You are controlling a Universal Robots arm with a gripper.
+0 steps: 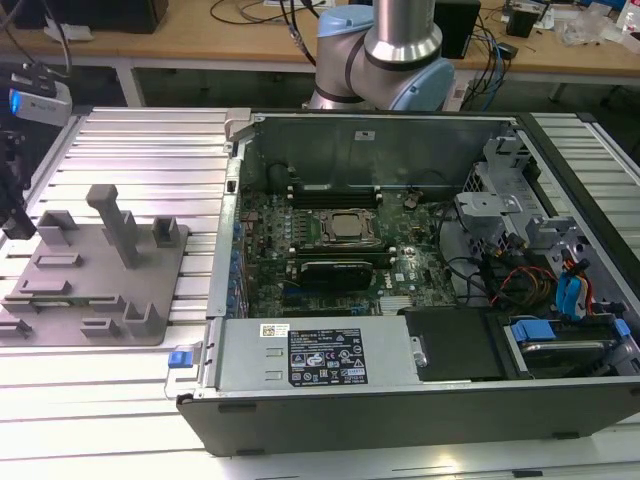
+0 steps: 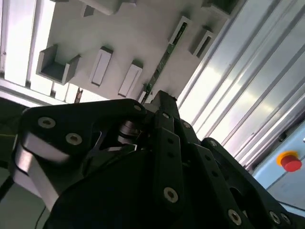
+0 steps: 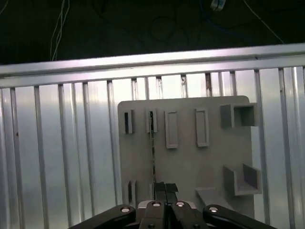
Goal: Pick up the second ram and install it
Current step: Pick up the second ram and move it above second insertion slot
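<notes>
The second ram point(image 3: 153, 152) is a thin green stick standing on edge in the slot blocks of the grey tray point(image 3: 190, 167). In the second wrist view the ram point(image 2: 164, 57) runs across the tray point(image 2: 138, 33) between two holders. My gripper point(image 3: 165, 188) hovers over the near end of the stick, fingers drawn together and nothing between them. In the second wrist view the black gripper point(image 2: 162, 98) hides the stick's near end. In the exterior view the gripper point(image 1: 15, 215) hangs above the tray point(image 1: 150, 280) at the exterior view's left.
An open computer case point(image 1: 300, 360) lies at the exterior view's right, with a motherboard, CPU socket point(image 1: 348, 228) and black slot rails point(image 1: 310, 190). A tall grey post point(image 1: 115, 220) rises from the tray. The table point(image 1: 140, 150) is ribbed metal. A red button point(image 2: 290, 162) sits beyond it.
</notes>
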